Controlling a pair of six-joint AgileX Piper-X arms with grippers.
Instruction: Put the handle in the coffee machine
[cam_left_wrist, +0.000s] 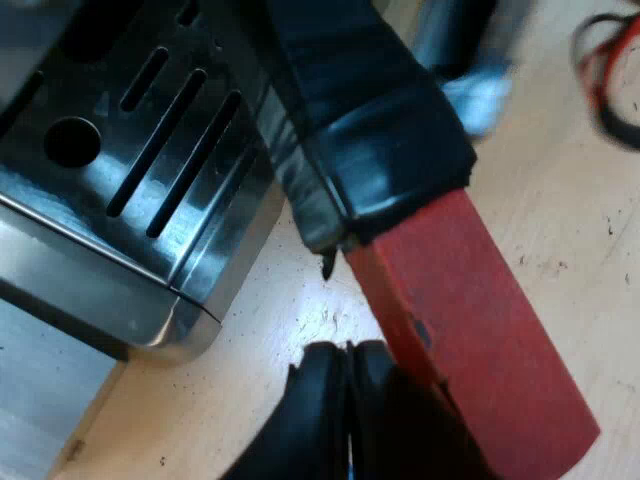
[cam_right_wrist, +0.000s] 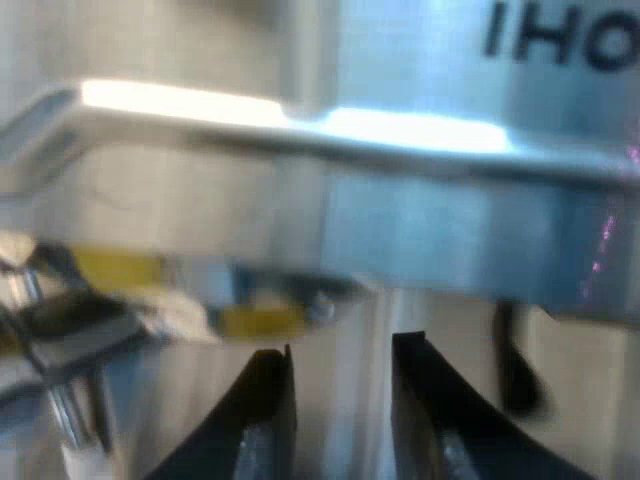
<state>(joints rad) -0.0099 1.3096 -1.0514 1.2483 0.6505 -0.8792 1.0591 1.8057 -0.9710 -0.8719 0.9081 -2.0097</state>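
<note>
The holder's handle runs close over the machine's slotted metal drip tray (cam_left_wrist: 150, 150). Its dark part (cam_left_wrist: 370, 110) ends in a red block (cam_left_wrist: 470, 320). My left gripper (cam_left_wrist: 348, 352) is shut, its two black fingers pressed together with no gap. The red end lies against one finger, not between them. My right gripper (cam_right_wrist: 340, 390) is open with nothing between its fingers. It is close up to the espresso machine's shiny metal front (cam_right_wrist: 430, 240), just under a bright metal ledge (cam_right_wrist: 250, 115) and dark lettering.
Pale wooden tabletop (cam_left_wrist: 560, 200) lies beyond the drip tray's corner. A blurred blue and dark object (cam_left_wrist: 470, 90) stands on it past the handle. Some yellow and metal parts (cam_right_wrist: 110, 290) sit beside the right fingers.
</note>
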